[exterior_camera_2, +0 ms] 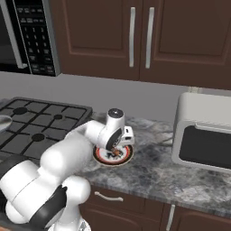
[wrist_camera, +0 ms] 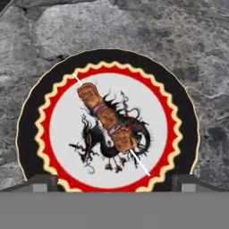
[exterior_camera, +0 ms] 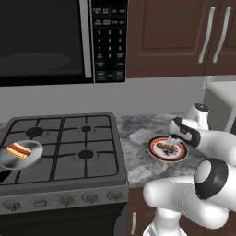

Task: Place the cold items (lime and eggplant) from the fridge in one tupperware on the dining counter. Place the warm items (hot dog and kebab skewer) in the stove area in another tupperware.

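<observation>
The kebab skewer (wrist_camera: 108, 118) lies diagonally on a round plate (wrist_camera: 31, 134) with a black rim, red-and-yellow ring and dragon drawing, on the grey stone counter right of the stove. My gripper (wrist_camera: 114, 181) hovers directly above it, open, its fingertips (wrist_camera: 42, 181) standing wide on either side of the plate's near edge with nothing between them. The same skewer (exterior_camera: 166, 148) and plate (exterior_camera: 156, 154) sit below the hand (exterior_camera: 174, 137) in the left base view. A hot dog (exterior_camera: 19, 150) rests in a grey pan (exterior_camera: 34, 159) on the stove's front-left burner. Lime, eggplant and tupperware are out of view.
A gas stove (exterior_camera: 69, 143) fills the left, with a microwave (exterior_camera: 60, 37) above it. A white toaster oven (exterior_camera_2: 203, 135) stands on the counter at the right. Dark wood cabinets (exterior_camera_2: 140, 36) hang over the counter. Bare counter (exterior_camera_2: 153, 171) lies between plate and toaster oven.
</observation>
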